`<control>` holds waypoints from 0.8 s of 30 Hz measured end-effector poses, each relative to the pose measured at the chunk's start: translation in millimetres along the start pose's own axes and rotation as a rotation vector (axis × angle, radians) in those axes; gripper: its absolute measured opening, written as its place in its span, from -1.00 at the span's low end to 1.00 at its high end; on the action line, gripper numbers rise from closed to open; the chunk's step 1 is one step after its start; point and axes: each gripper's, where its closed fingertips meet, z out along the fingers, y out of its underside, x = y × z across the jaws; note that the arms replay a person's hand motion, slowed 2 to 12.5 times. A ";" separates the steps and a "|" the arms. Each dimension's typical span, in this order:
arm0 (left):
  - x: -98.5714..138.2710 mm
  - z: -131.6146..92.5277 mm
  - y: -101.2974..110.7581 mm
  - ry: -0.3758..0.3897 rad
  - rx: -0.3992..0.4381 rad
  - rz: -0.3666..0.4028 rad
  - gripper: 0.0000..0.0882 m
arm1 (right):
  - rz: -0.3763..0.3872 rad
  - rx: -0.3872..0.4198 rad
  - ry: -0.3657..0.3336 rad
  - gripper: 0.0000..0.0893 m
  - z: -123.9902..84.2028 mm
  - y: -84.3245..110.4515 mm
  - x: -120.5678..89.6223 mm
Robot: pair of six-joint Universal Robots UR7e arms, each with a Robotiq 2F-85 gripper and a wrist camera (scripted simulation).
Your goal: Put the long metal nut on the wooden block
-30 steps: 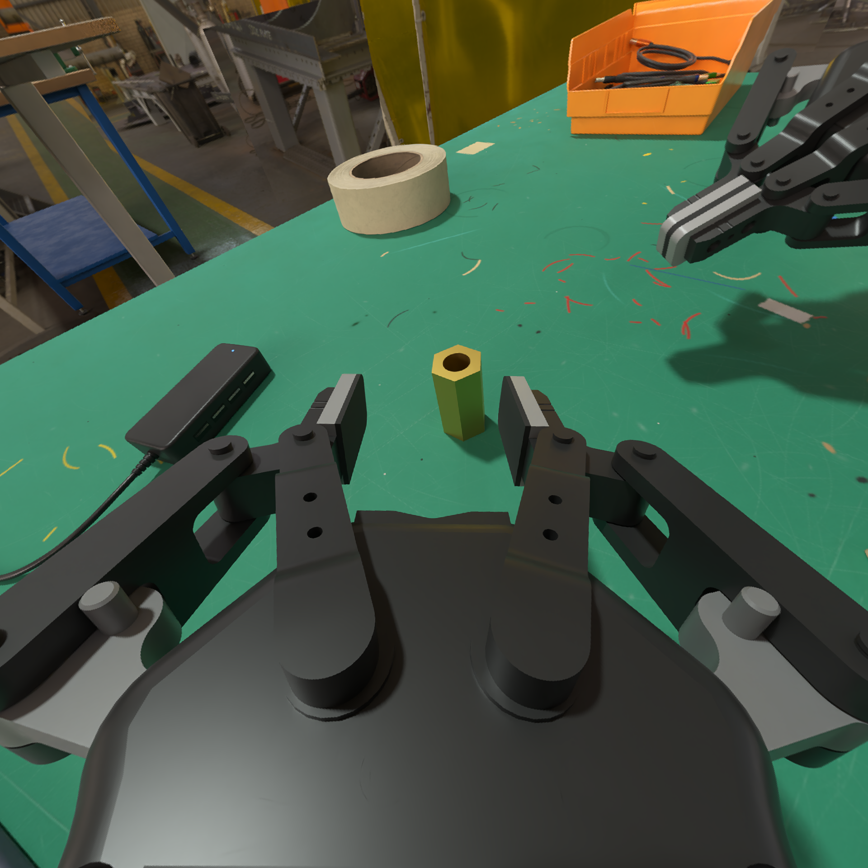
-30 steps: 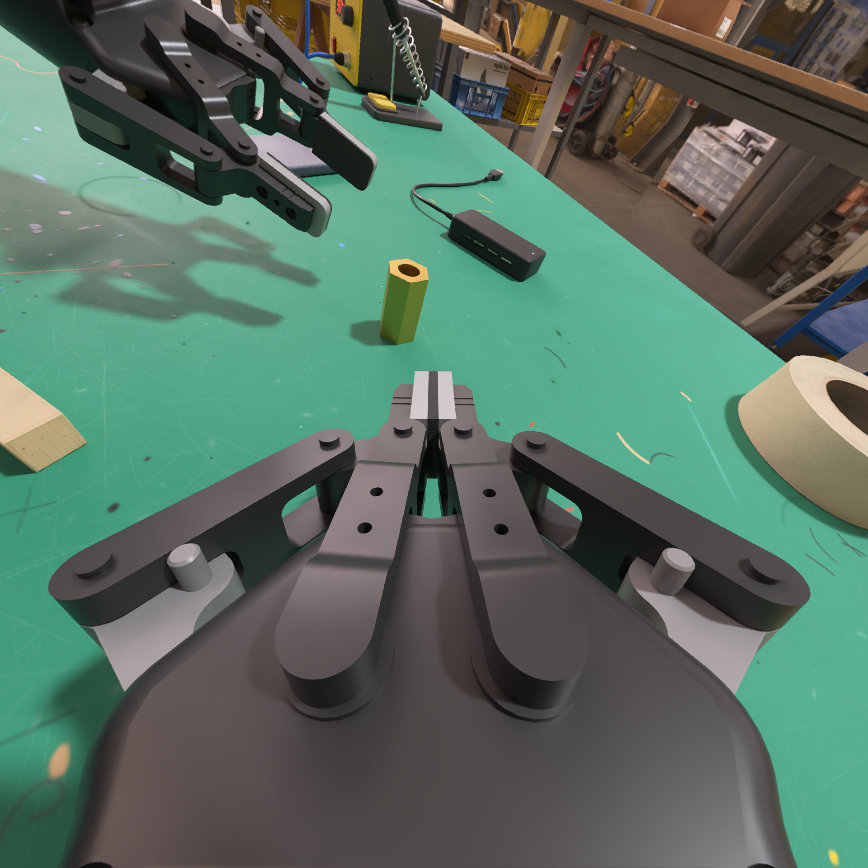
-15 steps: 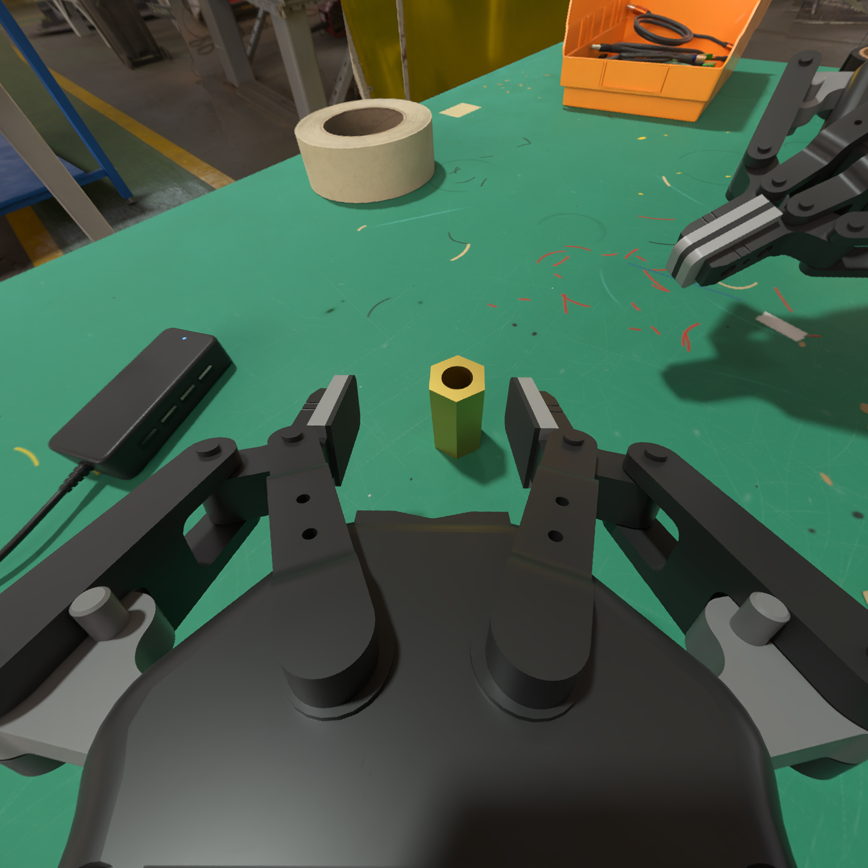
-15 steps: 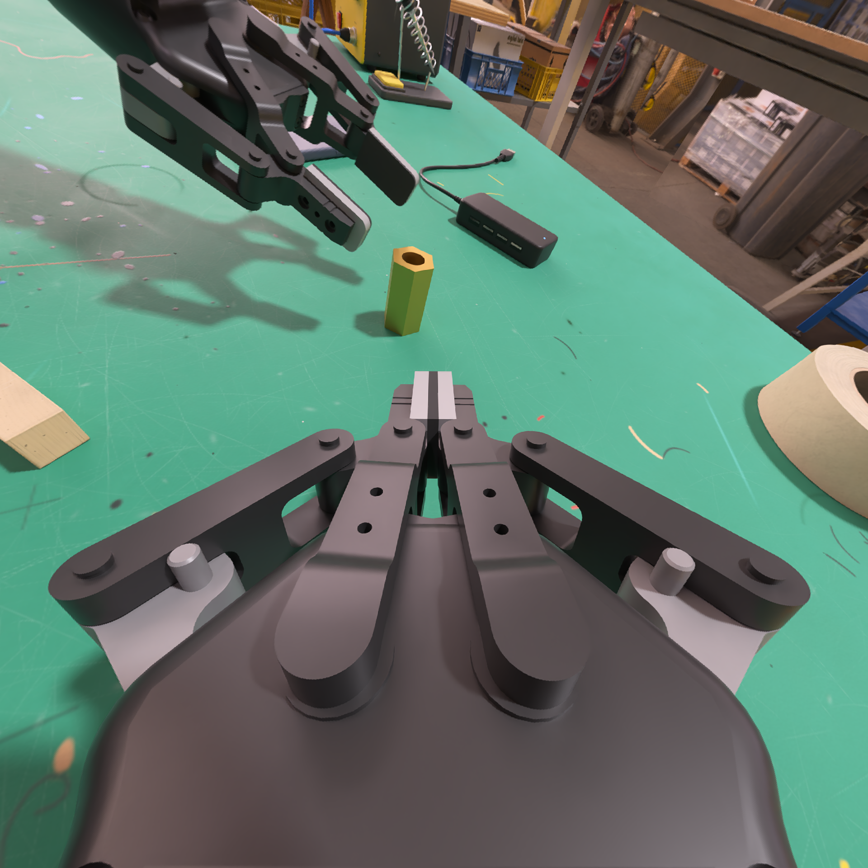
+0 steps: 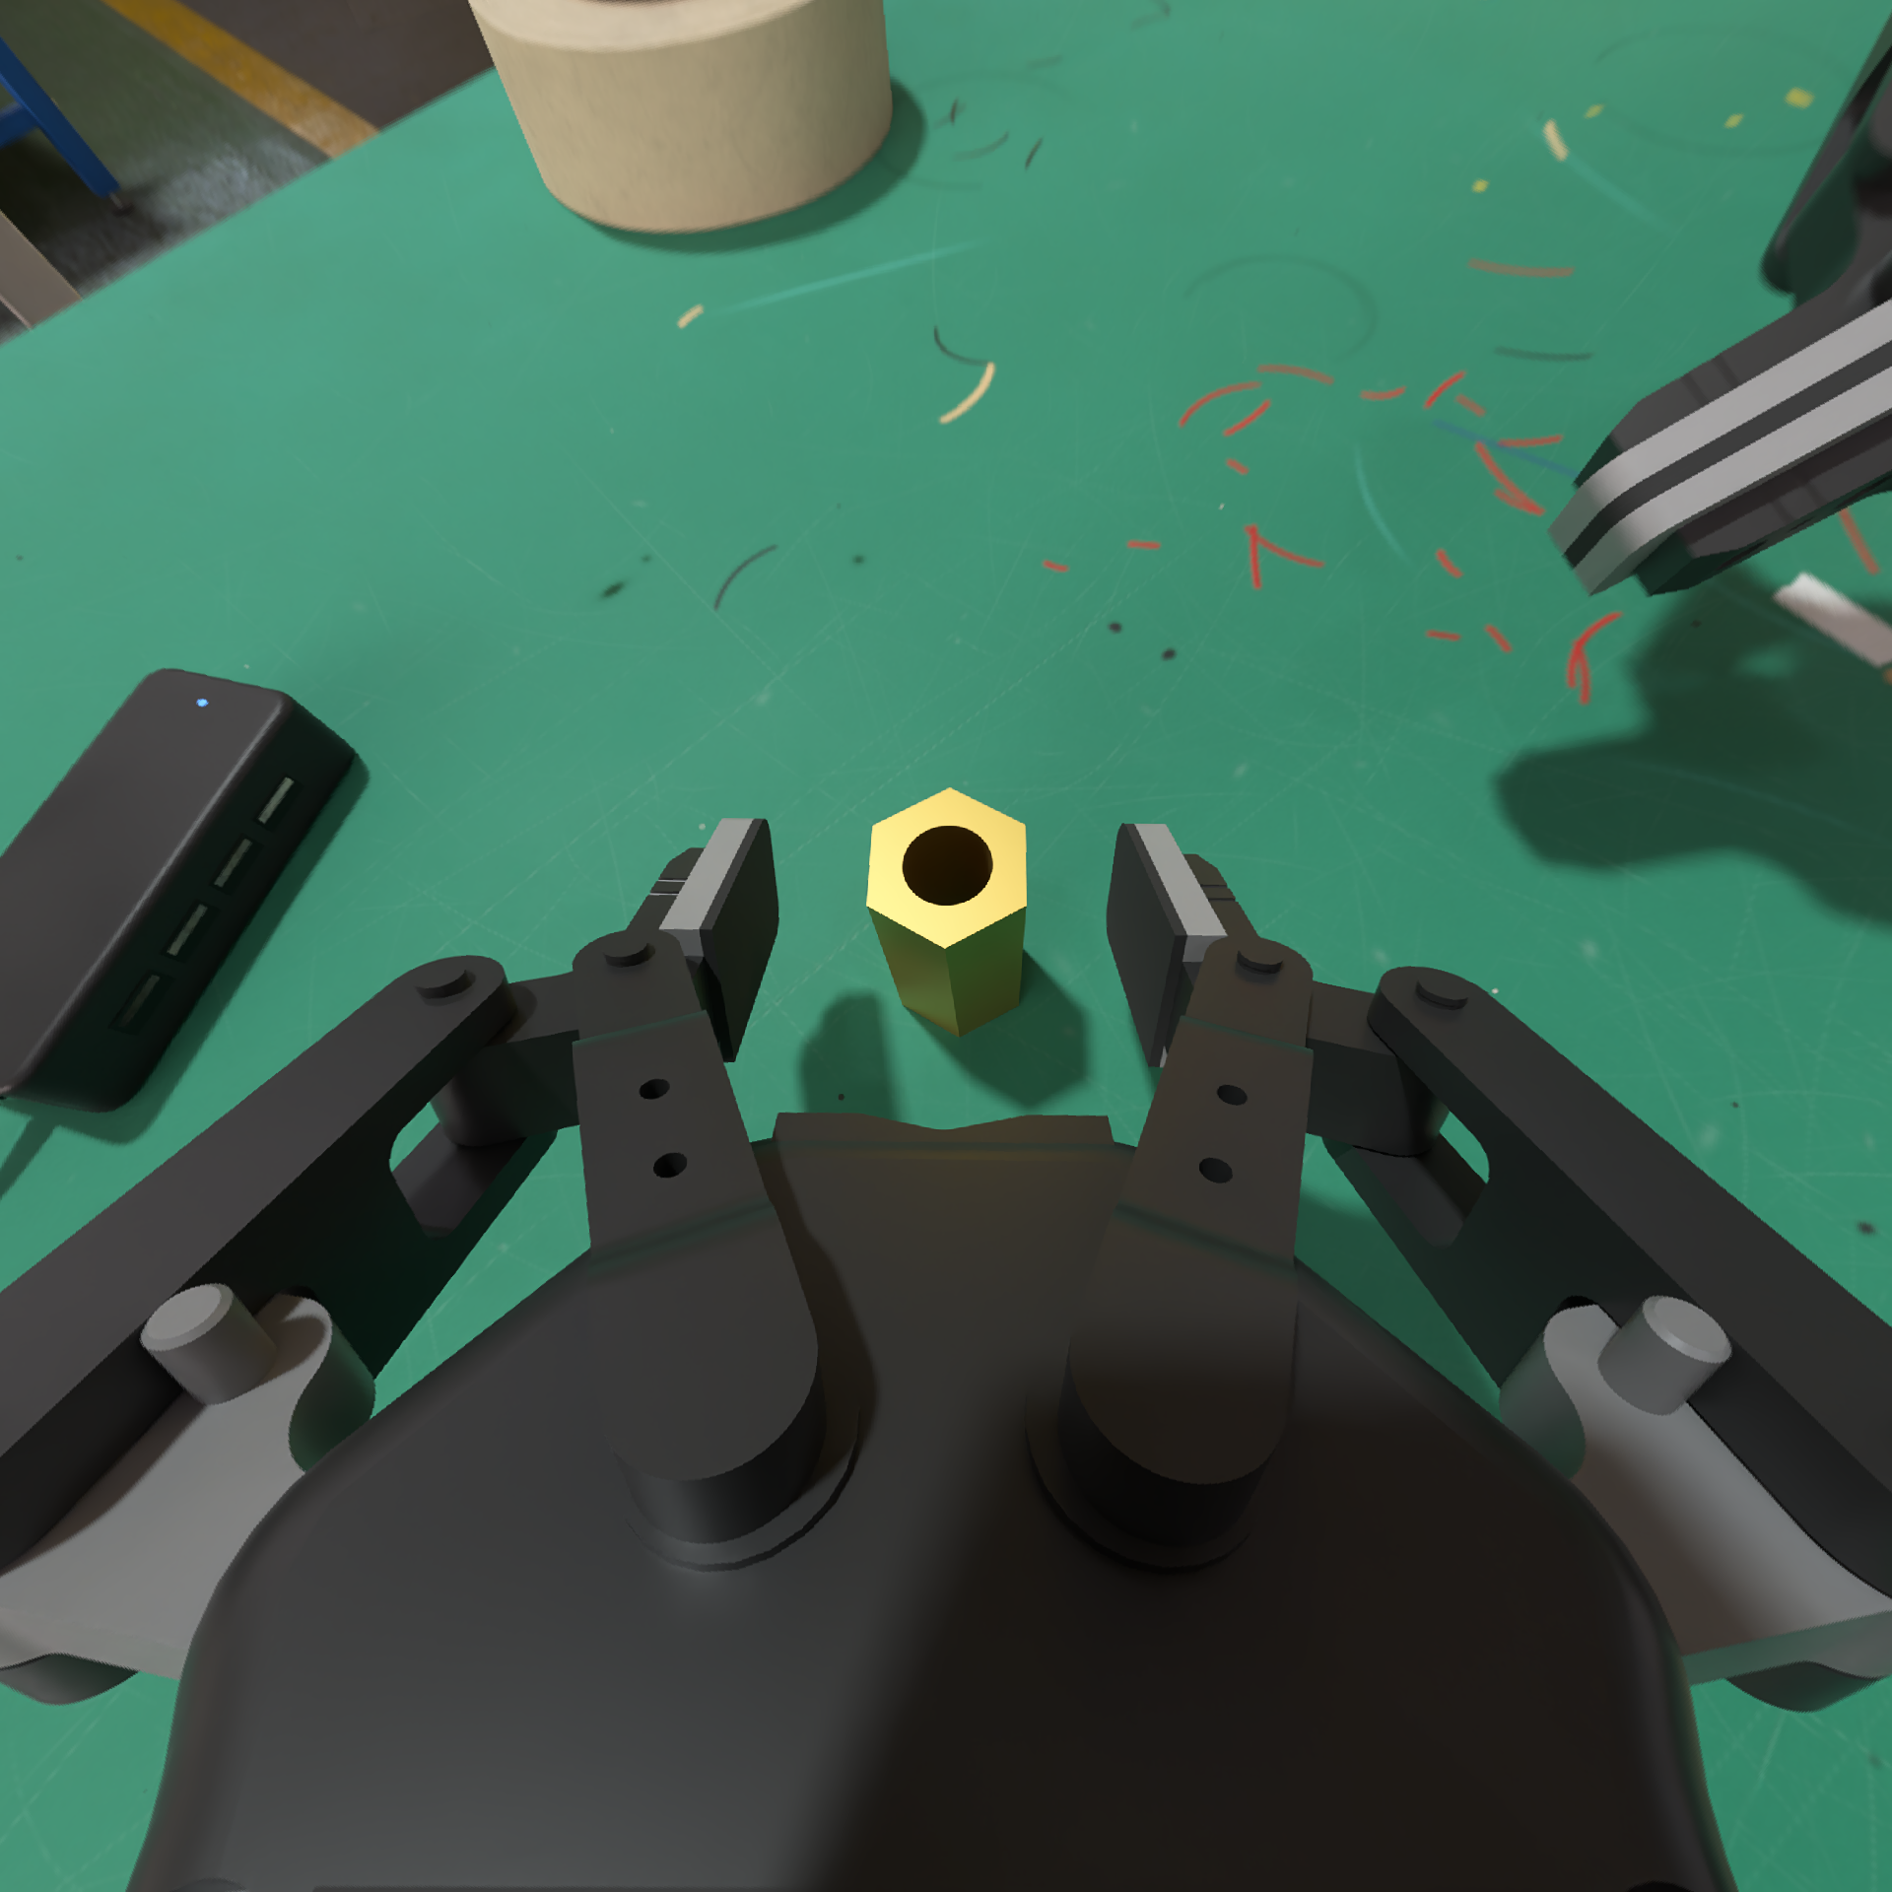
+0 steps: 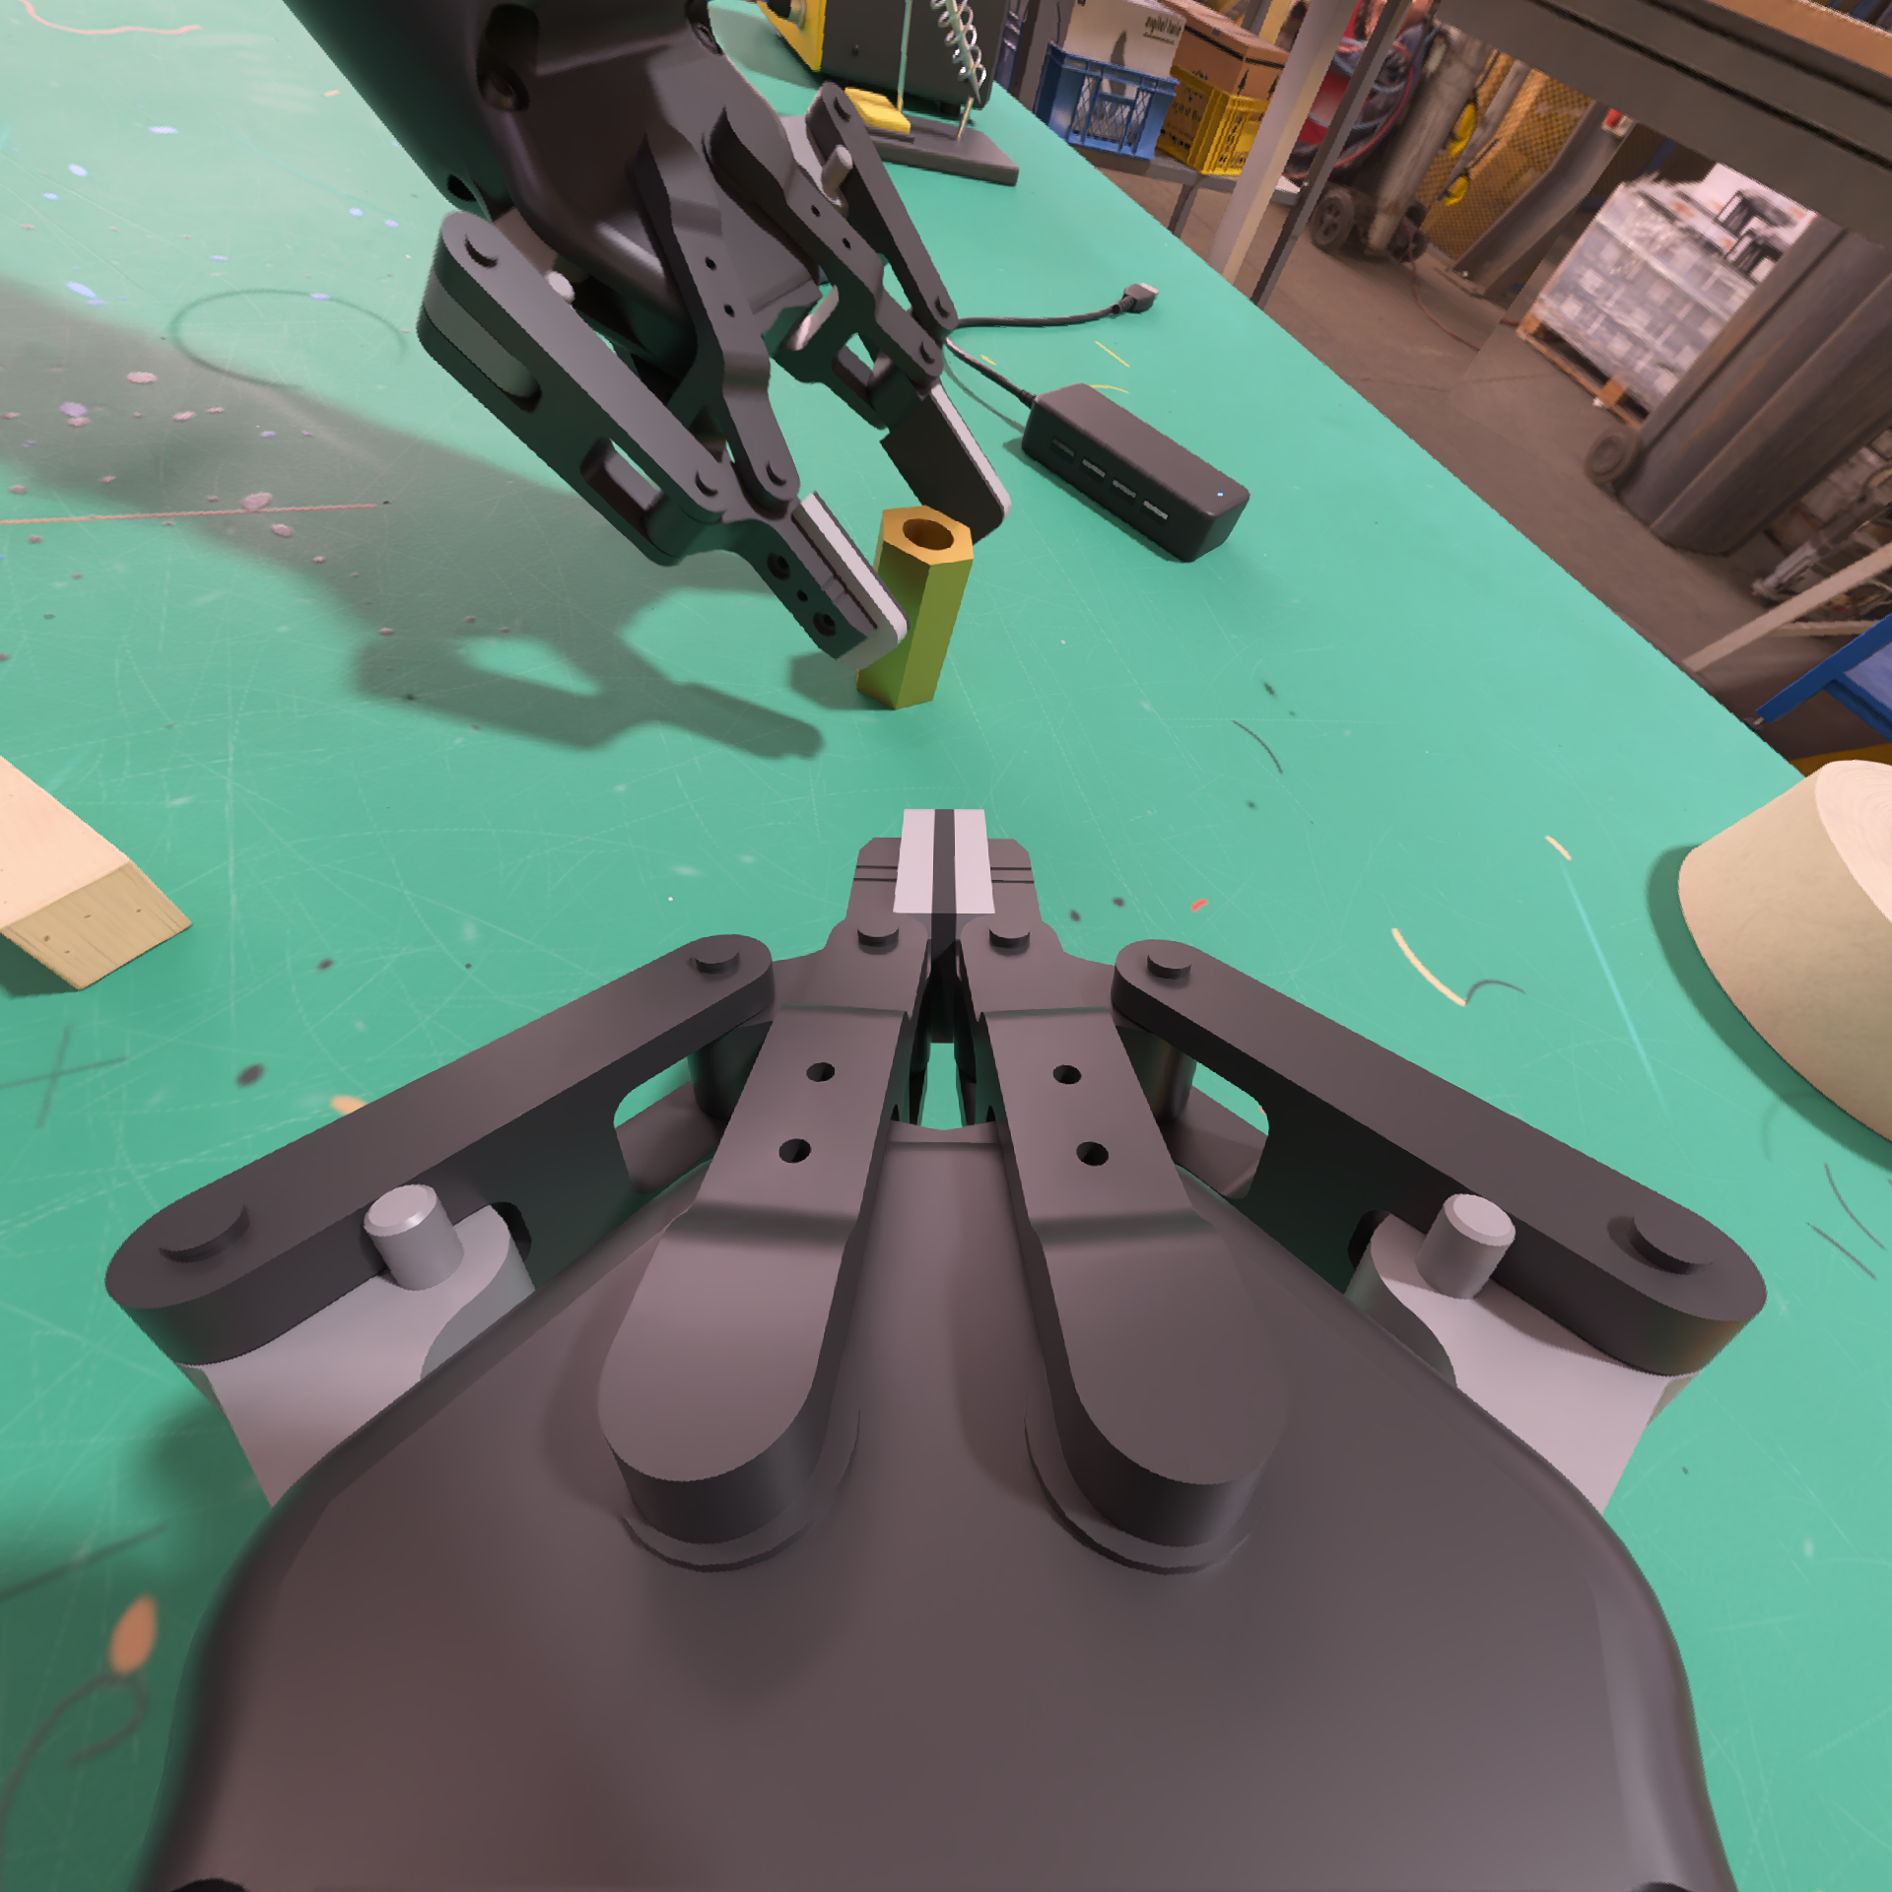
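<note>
Long metal nut [image 5: 947,911] stands upright on green worktop [image 5: 1024,635], between the spread-apart fingers of left gripper [image 5: 944,927], untouched. Keep centred, lower slightly, squeeze opposite flats. Right gripper [image 6: 944,860] pressed together, empty; wooden block [image 6: 72,891] well apart.

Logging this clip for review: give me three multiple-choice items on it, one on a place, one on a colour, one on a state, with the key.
1. Where is the nut?
A. on the wooden block
B. upright on the mat, between the left gripper's open jaws
C. inside the tape roll

2. What colour is the mat?
A. green
B. grey
C. blue

3. How is the right gripper?
A. shut on the nut
B. wide open
C. shut, empty

Key: 1 B, the left gripper flanks the nut without touching it, while the block lies bare. 2 A, green throughout. 3 C, its pads meet with nothing between.
</note>
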 end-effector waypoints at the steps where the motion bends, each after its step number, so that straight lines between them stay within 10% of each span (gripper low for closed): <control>1: 0.0 1.9 2.0 -0.003 -0.019 0.004 0.31 | -0.001 -0.001 -0.001 -1.00 0.2 0.0 -0.1; 24: 0.1 5.8 5.9 0.028 -0.058 -0.025 -0.18 | 0.003 -0.005 -0.055 -1.00 3.3 -0.1 -3.1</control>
